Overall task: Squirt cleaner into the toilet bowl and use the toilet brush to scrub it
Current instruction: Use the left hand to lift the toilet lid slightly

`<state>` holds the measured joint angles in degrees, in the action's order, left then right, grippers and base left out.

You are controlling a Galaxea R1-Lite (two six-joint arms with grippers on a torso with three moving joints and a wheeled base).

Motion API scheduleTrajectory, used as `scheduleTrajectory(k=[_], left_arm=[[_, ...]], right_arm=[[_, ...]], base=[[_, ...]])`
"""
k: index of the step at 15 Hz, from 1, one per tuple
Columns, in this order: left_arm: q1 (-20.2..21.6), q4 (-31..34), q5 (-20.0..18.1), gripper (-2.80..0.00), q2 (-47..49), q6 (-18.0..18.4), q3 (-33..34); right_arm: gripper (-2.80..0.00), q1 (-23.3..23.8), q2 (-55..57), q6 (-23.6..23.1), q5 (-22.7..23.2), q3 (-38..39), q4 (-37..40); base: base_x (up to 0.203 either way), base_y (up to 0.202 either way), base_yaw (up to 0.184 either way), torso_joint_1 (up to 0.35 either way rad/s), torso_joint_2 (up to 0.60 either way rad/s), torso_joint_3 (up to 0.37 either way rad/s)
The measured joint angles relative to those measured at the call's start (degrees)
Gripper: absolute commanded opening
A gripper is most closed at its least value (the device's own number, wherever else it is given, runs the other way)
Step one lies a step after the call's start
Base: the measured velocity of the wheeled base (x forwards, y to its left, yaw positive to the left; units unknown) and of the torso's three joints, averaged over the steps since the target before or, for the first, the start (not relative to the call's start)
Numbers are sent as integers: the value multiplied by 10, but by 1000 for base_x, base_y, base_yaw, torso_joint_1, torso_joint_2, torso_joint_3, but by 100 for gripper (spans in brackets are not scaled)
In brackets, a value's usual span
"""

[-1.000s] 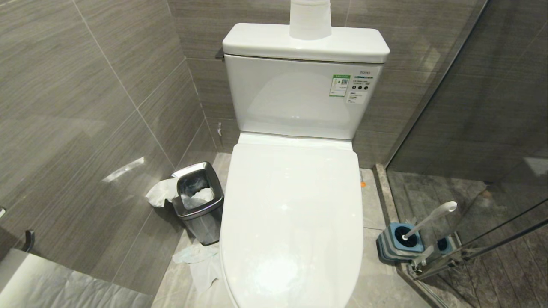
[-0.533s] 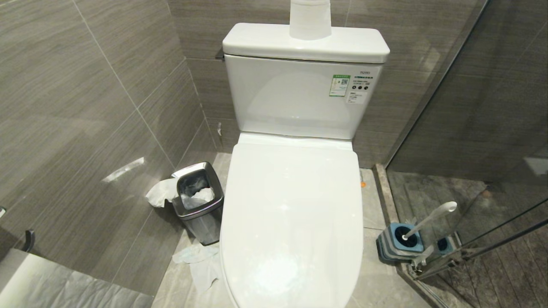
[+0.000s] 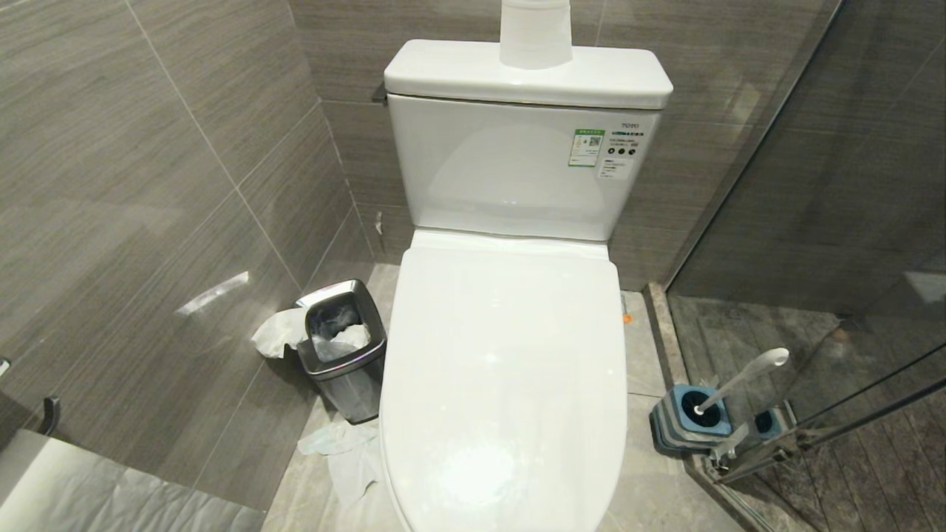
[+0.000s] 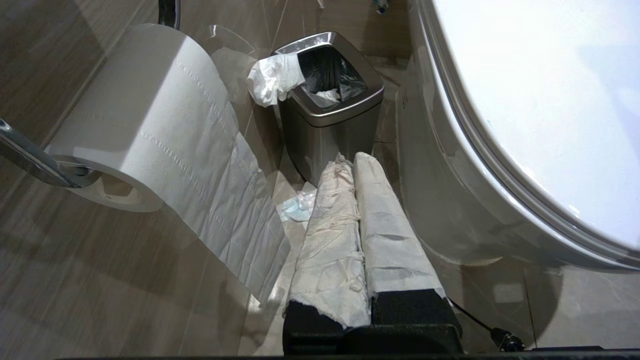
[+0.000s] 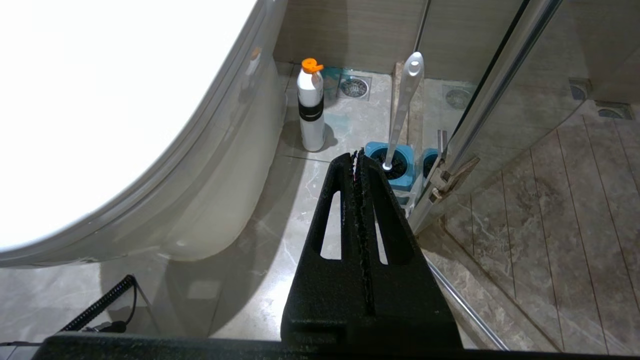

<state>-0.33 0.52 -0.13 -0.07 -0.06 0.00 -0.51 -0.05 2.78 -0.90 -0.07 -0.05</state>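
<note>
The white toilet (image 3: 510, 177) fills the middle of the head view with its lid (image 3: 502, 369) down, so the toilet bowl is hidden. The toilet brush (image 3: 743, 378) (image 5: 404, 102) stands in a blue-and-grey holder (image 3: 684, 423) on the floor to the toilet's right. A white cleaner bottle (image 5: 310, 107) with an orange cap stands on the floor beside the toilet base. My left gripper (image 4: 353, 159), its fingers wrapped in white paper, hangs shut and empty left of the toilet. My right gripper (image 5: 358, 152) hangs shut and empty on the toilet's right. Neither arm shows in the head view.
A small steel bin (image 3: 344, 347) with crumpled paper stands left of the toilet, with tissue (image 3: 347, 451) on the floor. A toilet-paper roll (image 4: 145, 130) hangs on the left wall. A glass shower door (image 5: 480, 115) closes off the right. Another paper roll (image 3: 536, 33) sits on the tank.
</note>
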Motion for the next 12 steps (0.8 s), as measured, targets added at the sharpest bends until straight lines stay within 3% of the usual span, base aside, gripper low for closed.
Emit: scheduleTrajectory(k=[12], left_arm=[[0,-1,0,-280,0,2,0]], right_arm=[[-280,0,0,0,0,0,0]], base=[[0,0,0,0,0,0]])
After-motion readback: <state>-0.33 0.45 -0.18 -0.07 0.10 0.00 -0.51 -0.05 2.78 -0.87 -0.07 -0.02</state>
